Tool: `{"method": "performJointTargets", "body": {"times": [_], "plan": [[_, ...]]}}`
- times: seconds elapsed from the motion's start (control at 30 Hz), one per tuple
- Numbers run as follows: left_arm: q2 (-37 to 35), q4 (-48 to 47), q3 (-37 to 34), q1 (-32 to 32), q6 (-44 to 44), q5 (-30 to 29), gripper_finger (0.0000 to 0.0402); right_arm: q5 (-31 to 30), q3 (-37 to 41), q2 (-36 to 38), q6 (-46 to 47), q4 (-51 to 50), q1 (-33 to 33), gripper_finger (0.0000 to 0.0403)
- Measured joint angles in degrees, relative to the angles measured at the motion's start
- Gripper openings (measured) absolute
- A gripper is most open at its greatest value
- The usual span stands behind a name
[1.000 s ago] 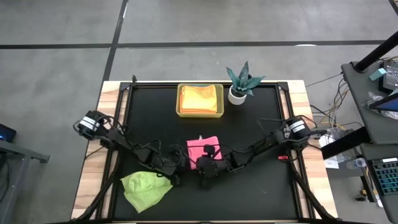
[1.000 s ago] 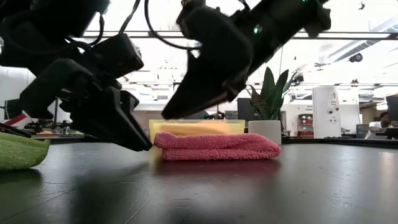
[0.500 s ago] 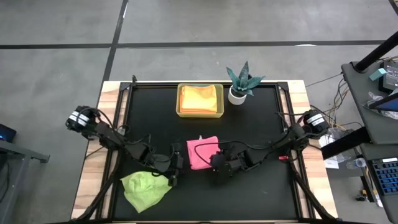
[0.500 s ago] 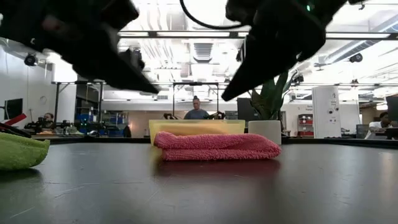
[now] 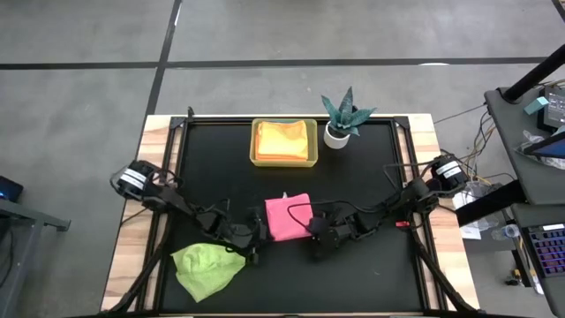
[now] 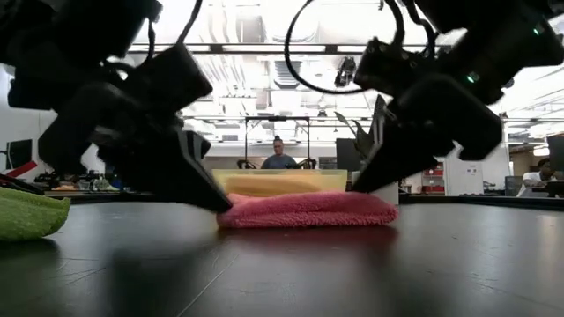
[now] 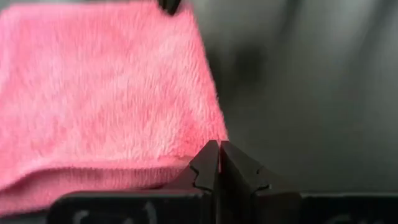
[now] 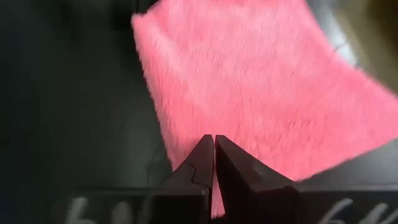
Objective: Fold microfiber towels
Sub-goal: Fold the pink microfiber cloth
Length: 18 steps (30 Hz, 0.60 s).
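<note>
Pink towel (image 5: 289, 217) lay folded flat near the middle of the black table mat (image 5: 371, 177), roughly square from above and a low, thick pad in the low view (image 6: 304, 210).

Left gripper (image 5: 259, 231) sat low at the towel's near-left corner, fingers pressed together; in its wrist view (image 7: 219, 163) the 2 tips met with no gap, right at the pink edge (image 7: 112, 112). Whether any pile was nipped between them could not be told. In the low view, the same gripper (image 6: 222, 204) slanted down to the mat at the towel's left end.

Right gripper (image 5: 311, 237) sat at the towel's near-right corner, fingers likewise pressed together (image 8: 214, 152), their tips over the towel's border (image 8: 261, 93); again no telling whether cloth was caught. Low view had it (image 6: 359, 187) angled down at the towel's right end.

Lime green towel (image 5: 207, 268) lay crumpled at the mat's near-left corner, apart from both grippers (only its edge showing in the low view (image 6: 26, 216)).

Yellow tray (image 5: 283, 160) stood at the far side of the mat, holding an orange-yellow towel (image 5: 284, 139). Small teal plant (image 5: 345, 113) in a white pot stood just beside the tray.

Beyond the table, a person (image 6: 279, 158) in the room.
</note>
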<state>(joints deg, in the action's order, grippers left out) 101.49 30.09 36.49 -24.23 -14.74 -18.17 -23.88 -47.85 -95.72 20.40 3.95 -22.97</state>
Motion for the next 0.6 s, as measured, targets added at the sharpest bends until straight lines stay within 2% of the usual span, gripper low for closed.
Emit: {"method": "performJointTargets", "body": {"times": [0.33,0.47,0.6], "plan": [[-0.3,-3.8,0.0,0.2,-3.9,2.8,0.0001,2.0,2.4,0.0,4.0,0.7,0.0,0.0009],[-3.8,-4.5,-0.1,0.2,-1.2,5.5,0.0001,5.1,1.8,1.5,2.3,-0.1,0.0,0.0009],[-9.7,-8.5,-0.1,0.4,2.9,5.8,0.0001,5.9,0.8,4.4,1.3,-5.0,0.0,0.0009]]}}
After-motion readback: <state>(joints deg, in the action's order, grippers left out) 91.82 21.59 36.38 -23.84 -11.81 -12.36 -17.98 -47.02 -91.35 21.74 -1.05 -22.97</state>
